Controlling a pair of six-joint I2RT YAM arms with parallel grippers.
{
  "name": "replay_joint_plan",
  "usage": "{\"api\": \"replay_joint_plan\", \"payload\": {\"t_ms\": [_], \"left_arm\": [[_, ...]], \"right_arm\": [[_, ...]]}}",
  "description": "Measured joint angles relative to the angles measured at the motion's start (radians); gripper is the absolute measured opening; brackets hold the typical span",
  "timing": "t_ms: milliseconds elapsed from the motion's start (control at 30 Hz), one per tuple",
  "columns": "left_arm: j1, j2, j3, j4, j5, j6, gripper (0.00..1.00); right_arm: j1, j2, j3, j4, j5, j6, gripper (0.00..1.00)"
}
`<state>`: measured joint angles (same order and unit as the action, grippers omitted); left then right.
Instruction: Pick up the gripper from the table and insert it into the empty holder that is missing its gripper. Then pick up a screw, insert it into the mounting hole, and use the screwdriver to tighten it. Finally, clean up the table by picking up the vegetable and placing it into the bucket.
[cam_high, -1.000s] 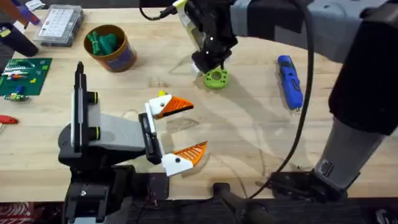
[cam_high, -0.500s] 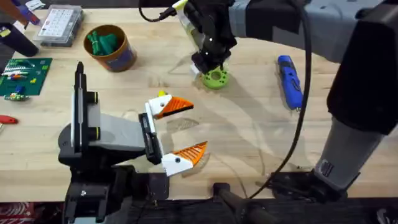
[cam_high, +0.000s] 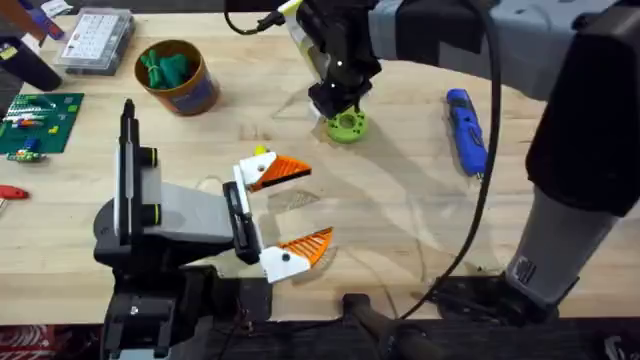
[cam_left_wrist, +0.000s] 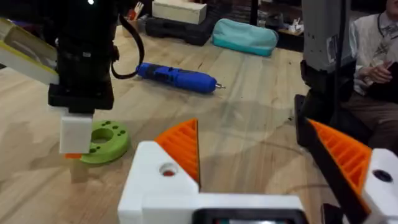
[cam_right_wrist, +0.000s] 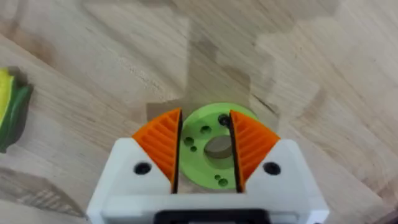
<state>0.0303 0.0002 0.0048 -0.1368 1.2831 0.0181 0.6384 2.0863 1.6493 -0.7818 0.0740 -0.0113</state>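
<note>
My right gripper (cam_high: 340, 105) reaches across the table (cam_high: 400, 230) and hangs low over a green round disc (cam_high: 348, 126) with holes. In the right wrist view its orange pads (cam_right_wrist: 163, 146) stand a narrow gap apart with the disc (cam_right_wrist: 205, 134) showing between them and nothing held. The blue screwdriver (cam_high: 466, 131) lies to the right, apart from both arms. My left gripper (cam_high: 318, 203) is wide open and empty near the front. The bucket (cam_high: 190, 92) at the back left holds a green vegetable (cam_high: 164, 68). The loose gripper and the screw are out of view.
A clear compartment box (cam_high: 95, 40) and a green circuit board (cam_high: 35, 120) sit at the far left. A yellow and green piece (cam_right_wrist: 11, 115) lies to the left of the disc, by the left gripper. Bare wood lies between the left gripper and the screwdriver.
</note>
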Motion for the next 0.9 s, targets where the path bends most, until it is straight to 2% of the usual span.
{"api": "replay_joint_plan", "payload": {"t_ms": [267,467,600,667,900], "left_arm": [[0.000,0.000,0.000,0.000,0.000,0.000,0.986],[0.000,0.000,0.000,0.000,0.000,0.000,0.986],[0.000,0.000,0.000,0.000,0.000,0.000,0.986],[0.000,0.000,0.000,0.000,0.000,0.000,0.986],[0.000,0.000,0.000,0.000,0.000,0.000,0.986]], "right_arm": [[0.000,0.000,0.000,0.000,0.000,0.000,0.298],[0.000,0.000,0.000,0.001,0.000,0.000,0.255],[0.000,0.000,0.000,0.003,0.000,-0.001,0.125],[0.000,0.000,0.000,0.003,0.001,-0.001,0.026],[0.000,0.000,0.000,0.002,0.000,0.000,0.012]]}}
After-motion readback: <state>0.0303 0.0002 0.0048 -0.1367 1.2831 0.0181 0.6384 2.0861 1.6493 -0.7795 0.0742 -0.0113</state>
